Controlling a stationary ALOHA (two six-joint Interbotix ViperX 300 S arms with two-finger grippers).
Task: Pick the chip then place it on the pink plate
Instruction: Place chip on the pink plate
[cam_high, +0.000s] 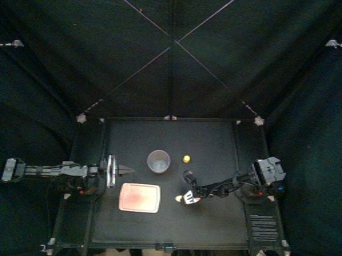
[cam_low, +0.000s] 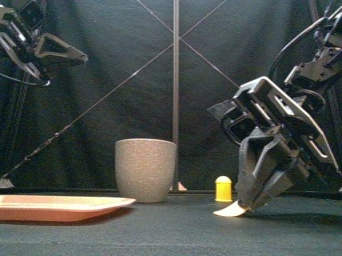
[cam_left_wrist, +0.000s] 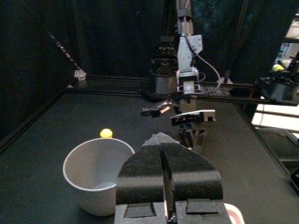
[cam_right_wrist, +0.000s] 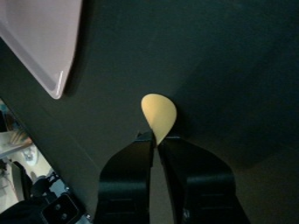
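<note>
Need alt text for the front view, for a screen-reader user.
The right gripper, low at the right, pinches a pale chip just at the black table. Left of it stand a small yellow toy and a tall grey speckled cup; the pink tray lies far left, and the left arm hangs high.

Top: high overhead, table in lower half. Front: level at table edge, close. Wrists look past own jaws. Cup shared by top, front, left wrist; chip by front, right wrist.

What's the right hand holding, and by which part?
The chip, pinched at its narrow end between the right hand's shut jaws. The left hand holds nothing.
</note>
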